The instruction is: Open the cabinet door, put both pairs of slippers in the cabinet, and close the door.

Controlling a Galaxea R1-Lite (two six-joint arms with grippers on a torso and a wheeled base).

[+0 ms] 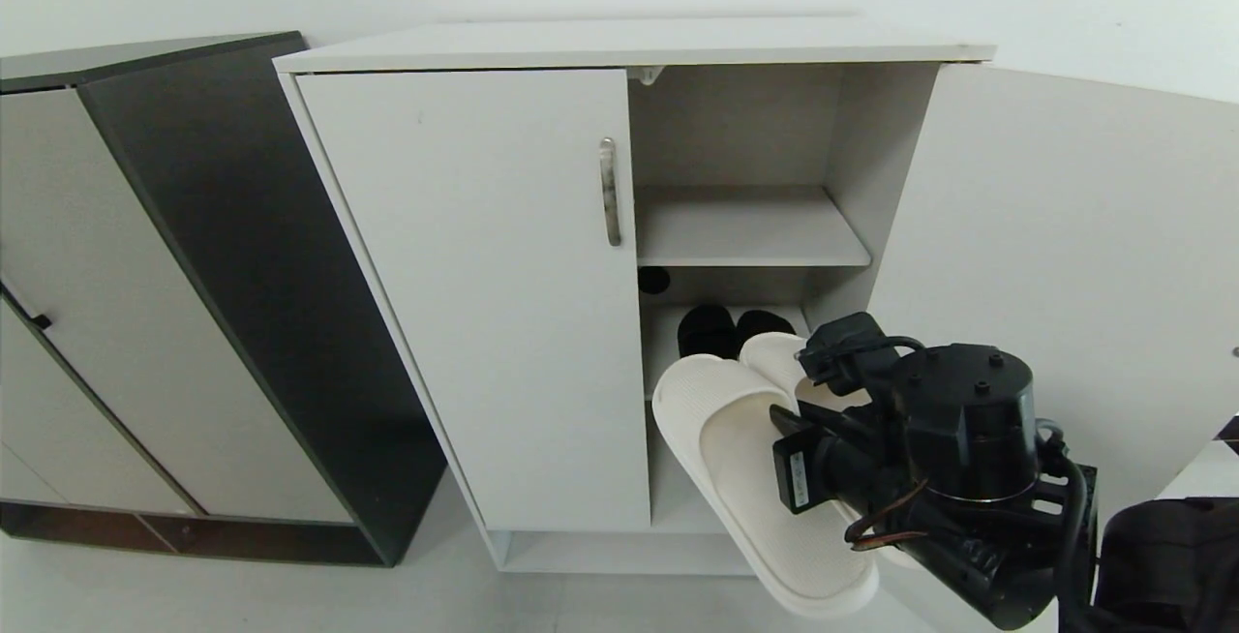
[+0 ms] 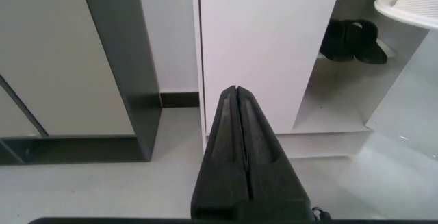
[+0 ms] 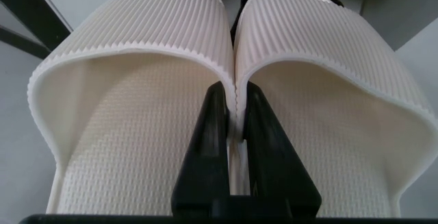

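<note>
A white cabinet point(image 1: 465, 294) stands with its right door point(image 1: 1065, 275) swung open and its left door shut. A pair of black slippers point(image 1: 721, 328) lies on the lower shelf, also in the left wrist view point(image 2: 354, 40). My right gripper point(image 3: 236, 125) is shut on the inner edges of a pair of white slippers point(image 1: 745, 459), held side by side in the air just in front of the open compartment, toes toward the cabinet. The white slippers point(image 3: 137, 80) crowd the right wrist view. My left gripper point(image 2: 236, 125) is shut on nothing, low before the shut left door.
A dark grey and white cabinet point(image 1: 165, 304) stands to the left of the white one. The upper shelf point(image 1: 745, 226) of the open compartment is bare. Grey floor point(image 2: 96, 190) runs in front of both cabinets.
</note>
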